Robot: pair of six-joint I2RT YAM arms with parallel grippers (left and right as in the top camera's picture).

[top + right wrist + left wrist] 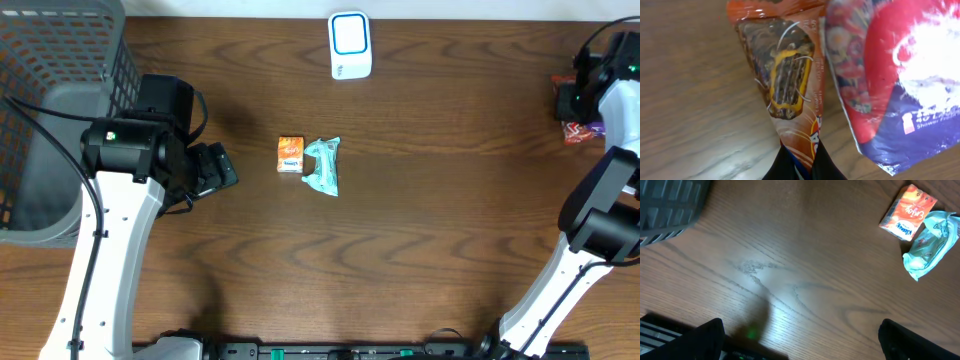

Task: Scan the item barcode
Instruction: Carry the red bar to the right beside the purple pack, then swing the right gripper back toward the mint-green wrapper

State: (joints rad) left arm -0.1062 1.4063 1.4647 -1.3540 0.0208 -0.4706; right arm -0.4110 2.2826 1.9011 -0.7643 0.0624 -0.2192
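1. The right fingers are pinched tight on the crimped end of an orange glossy snack wrapper, at the far right edge of the dark wooden desk.
2. A red, white and blue plastic pouch lies just beside that wrapper, touching it.
3. The left fingers are spread wide and hold nothing, hovering over bare wood near the grey mesh basket.
4. A small orange tissue pack and a crumpled teal packet lie side by side mid-desk.
5. The white, blue-faced scanner stands at the far edge, well apart from the wrapper.
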